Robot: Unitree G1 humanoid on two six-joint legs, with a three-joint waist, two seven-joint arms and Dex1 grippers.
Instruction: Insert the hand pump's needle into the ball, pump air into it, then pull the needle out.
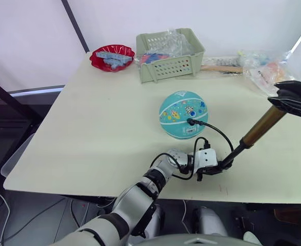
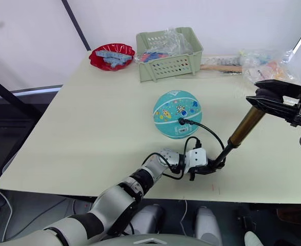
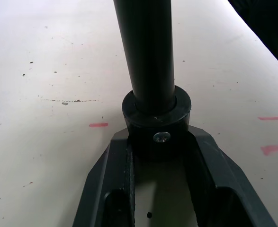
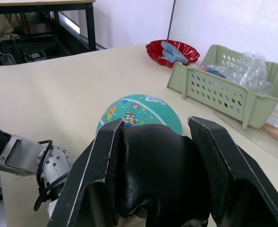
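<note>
Near the middle of the table (image 1: 88,133) the ball (image 1: 183,114) is seen, teal with white stripes and small coloured cartoon prints, round and resting on the tabletop. The needle (image 1: 190,122) is pushed into the near side of the ball, where a small white label is printed; only its black fitting can be made out. From it the thin black hose (image 1: 219,134) curves to the right and then down to the foot of the hand pump (image 1: 255,130).

The hand pump is tilted, with its black foot on the table near the front edge and its gold-bronze barrel rising to the right. The foot is clamped between the fingers of the left gripper (image 1: 215,167), which lies low on the table, well on the near side of the ball. The black handle at the upper end is gripped by the right gripper (image 4: 157,175), above the right side of the table.

At the far edge a green basket (image 1: 169,55) with plastic wrapping is placed, and a red bowl (image 1: 112,57) to its left.
</note>
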